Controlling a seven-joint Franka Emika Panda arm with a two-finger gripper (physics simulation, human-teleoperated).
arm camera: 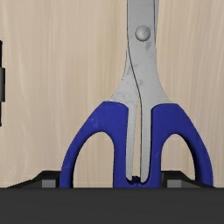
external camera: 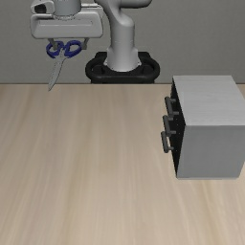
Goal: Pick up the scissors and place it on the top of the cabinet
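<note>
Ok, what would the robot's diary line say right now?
gripper: shut on scissors, held aloft | cabinet: scissors not yet on top

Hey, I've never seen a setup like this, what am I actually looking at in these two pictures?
This is a simulated robot arm working over a wooden table. One picture looks down on the whole scene from outside. The other comes from a camera on the arm's hand. The jaws are shut on blue-handled scissors, held above the table with the blades about level. A grey cabinet with handles on its front stands at the exterior view's right. The scissors are meant to go on top of it.
</note>
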